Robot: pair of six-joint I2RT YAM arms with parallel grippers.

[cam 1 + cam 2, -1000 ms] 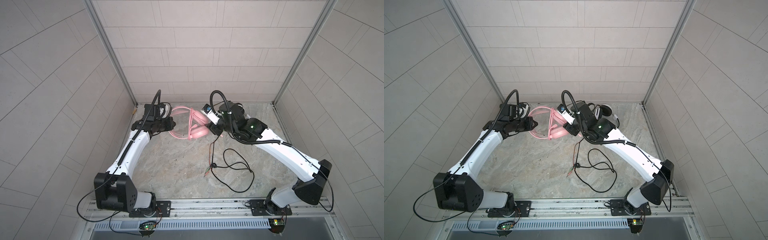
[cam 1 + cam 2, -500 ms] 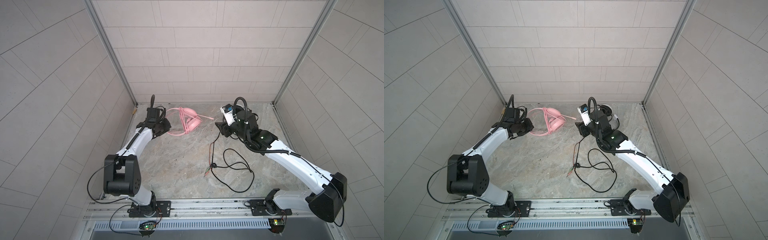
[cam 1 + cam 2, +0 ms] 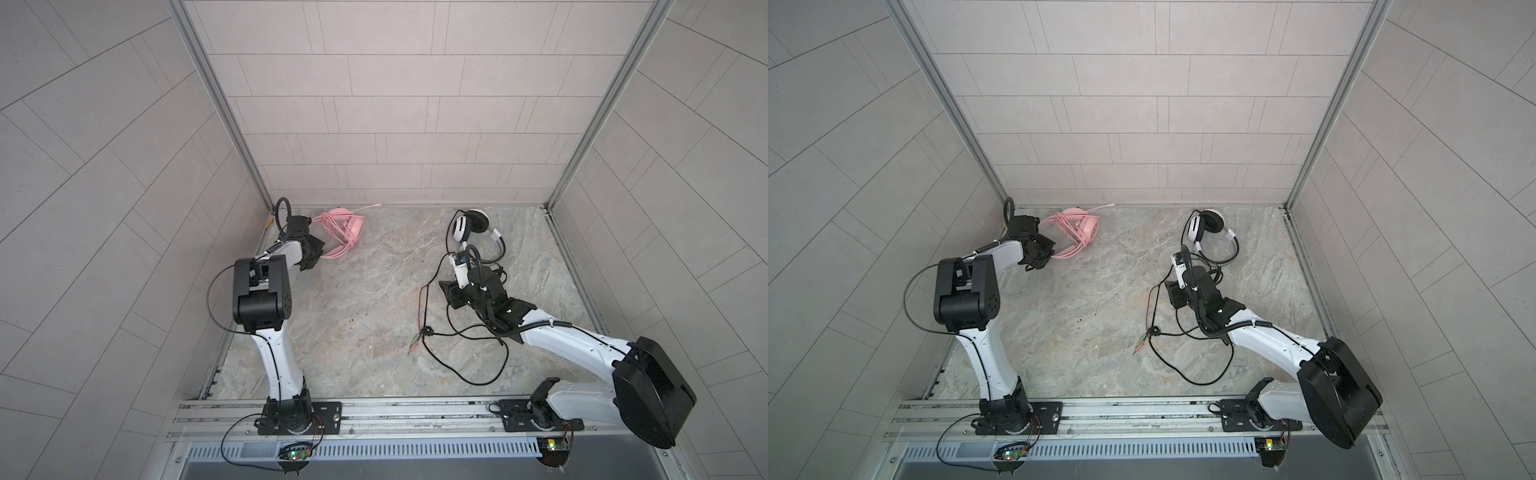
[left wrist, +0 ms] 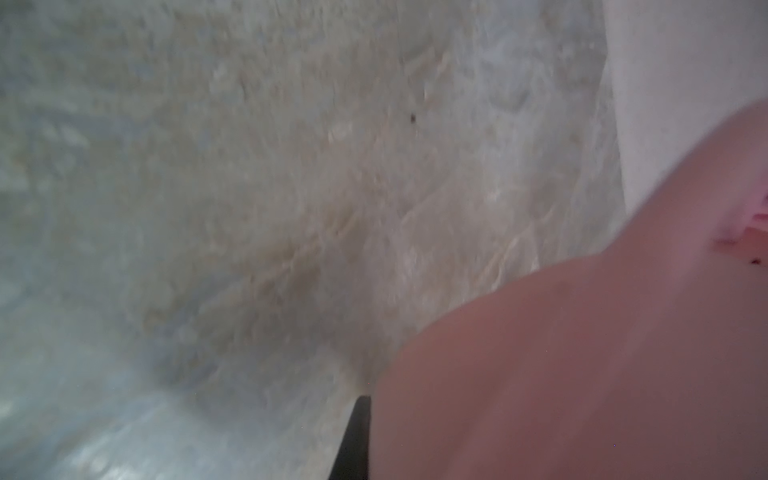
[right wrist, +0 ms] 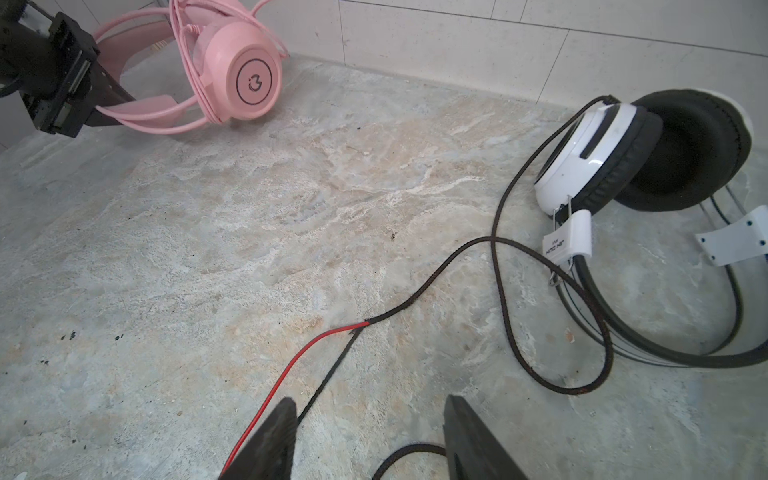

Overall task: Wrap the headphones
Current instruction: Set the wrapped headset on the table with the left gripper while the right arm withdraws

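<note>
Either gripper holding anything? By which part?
The left gripper is shut on the pink headset by its headband; the right gripper is open, holding nothing.

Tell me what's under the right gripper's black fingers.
A thin red wire and a black braided cable strand from the white-and-black headset pass beneath the open right gripper. A black cable loop shows between its fingers; its remainder is covered.

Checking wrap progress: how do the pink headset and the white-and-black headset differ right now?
The pink headset has its pink cable wound around it; the white-and-black headset trails its black cable loose over the table. The left gripper grips the pink headset; the white-and-black headset lies unheld. Both are wired over-ear sets.
</note>
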